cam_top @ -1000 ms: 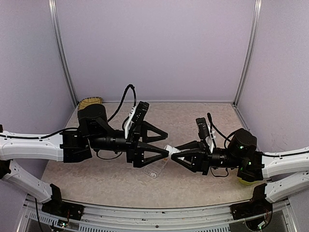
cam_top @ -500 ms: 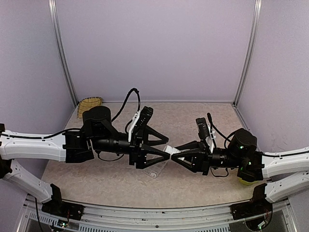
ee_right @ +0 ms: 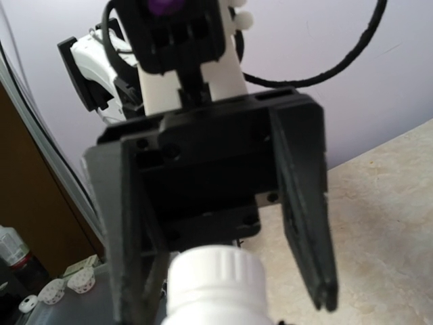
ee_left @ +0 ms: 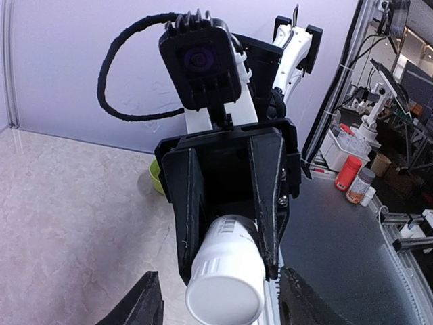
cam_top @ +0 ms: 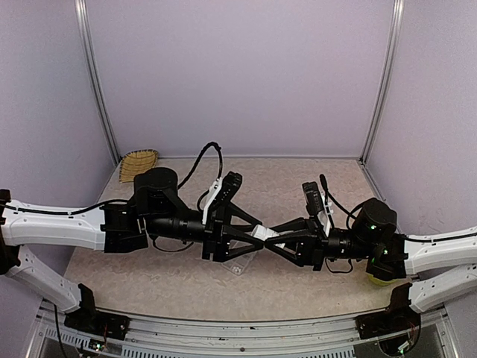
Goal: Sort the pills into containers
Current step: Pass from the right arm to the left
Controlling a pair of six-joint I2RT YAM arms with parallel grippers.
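Your right gripper (ee_left: 229, 269) clamps the white bottle (ee_left: 224, 298); left gripper (cam_top: 259, 235) spread wide either side. The organizer box (cam_top: 240, 264) lies beneath both, mostly hidden.

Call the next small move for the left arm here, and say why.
Probably close the left gripper on the cap. The right gripper is clamped on the white bottle with its cap end pointing at the left arm. The left fingers stand open on either side of that cap. Gripping it looks like the step before twisting it off.
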